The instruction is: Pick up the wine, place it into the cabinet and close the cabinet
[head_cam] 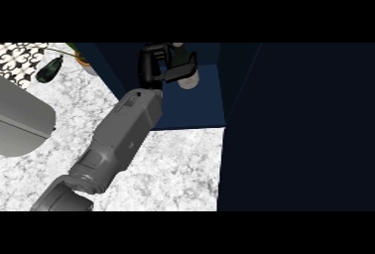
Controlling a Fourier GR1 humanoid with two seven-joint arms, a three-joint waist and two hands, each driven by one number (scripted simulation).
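Left hand (170, 63) at 12 o'clock, inside the open cabinet (198, 106) — fingers curled round the wine (190, 81), only its pale end showing. Wine is off the counter (168, 168), in the cabinet; can't tell if it's set down. Door (293, 124) stands open at 3 o'clock.

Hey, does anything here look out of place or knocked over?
Nothing spilled or broken. The one oddity: a dark bottle-shaped thing lies tilted on the counter beside the plant. The left hand holds a pale item inside the cabinet.
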